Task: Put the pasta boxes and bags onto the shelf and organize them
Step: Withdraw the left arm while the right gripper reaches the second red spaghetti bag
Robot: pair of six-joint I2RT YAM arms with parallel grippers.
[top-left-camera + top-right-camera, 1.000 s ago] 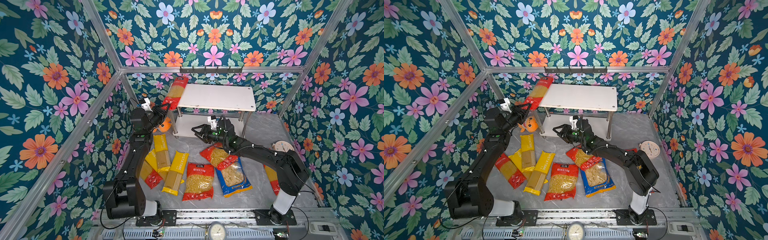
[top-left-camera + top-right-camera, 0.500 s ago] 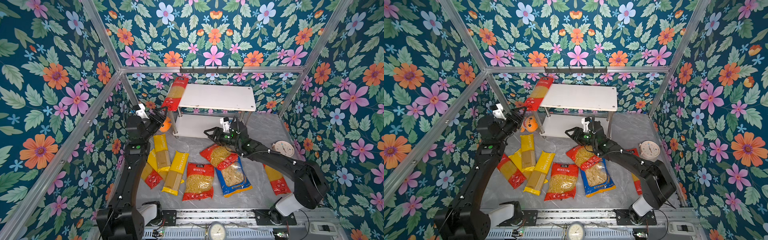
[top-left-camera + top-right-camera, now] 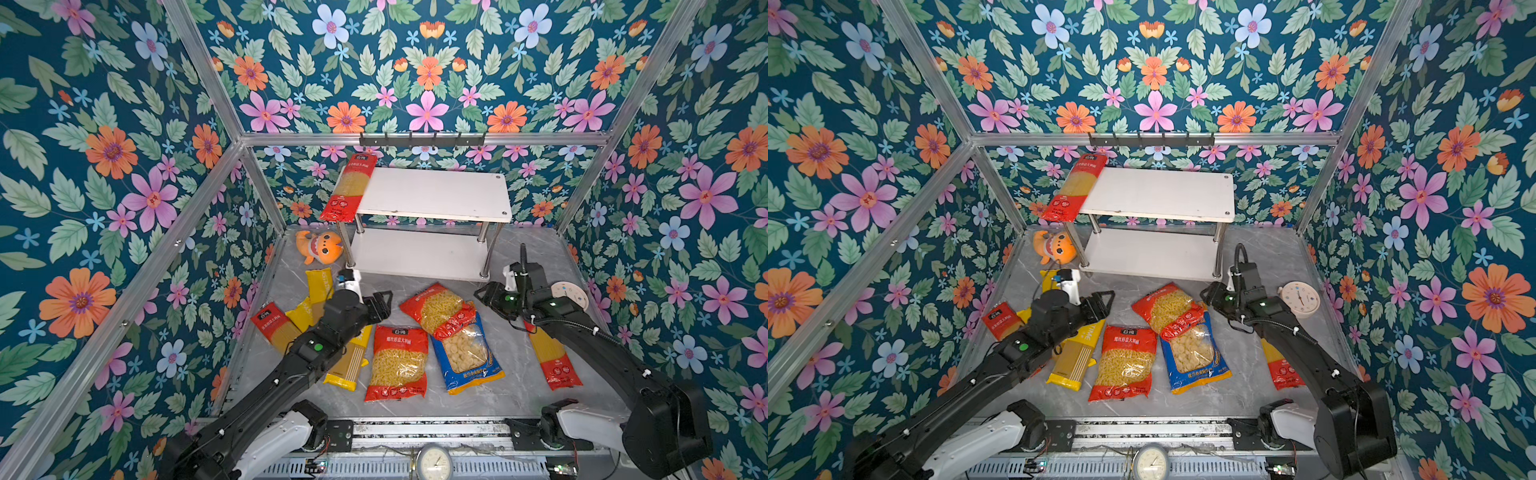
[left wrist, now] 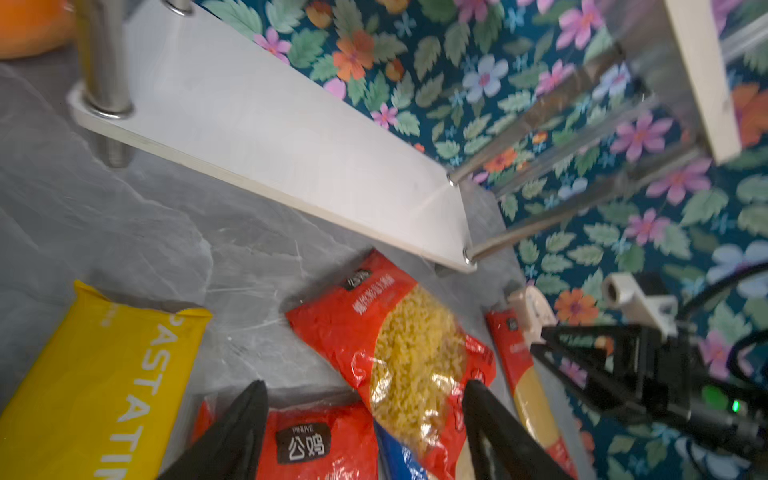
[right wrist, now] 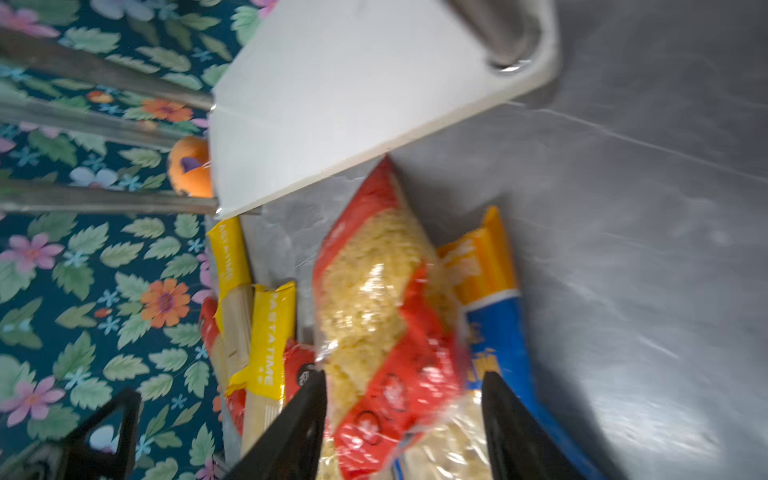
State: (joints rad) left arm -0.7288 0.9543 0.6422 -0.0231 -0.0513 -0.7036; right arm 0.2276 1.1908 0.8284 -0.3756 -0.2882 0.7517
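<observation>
The shelf (image 3: 434,195) stands at the back, and one long red spaghetti pack (image 3: 350,187) lies along its top board's left edge, overhanging the front. Both grippers hang low over the floor packs. My left gripper (image 3: 384,306) is open and empty beside a yellow PASTATIME pack (image 3: 352,360); its wrist view shows the tilted red short-pasta bag (image 4: 409,345) ahead. My right gripper (image 3: 482,296) is open and empty just right of that bag (image 3: 438,309), which rests on the blue-and-yellow bag (image 3: 467,357). A second red bag (image 3: 399,357) and a red spaghetti pack (image 3: 552,359) lie flat.
An orange plush toy (image 3: 319,248) sits left of the shelf legs. A white round timer (image 3: 571,296) lies by my right arm. A black hook rail (image 3: 422,139) runs above the shelf. More yellow and red spaghetti packs (image 3: 275,326) lie under my left arm.
My left gripper opened, let go of the red spaghetti pack on the top board, and swung down to the floor packs. My right gripper drew back from the lower shelf toward the right.
</observation>
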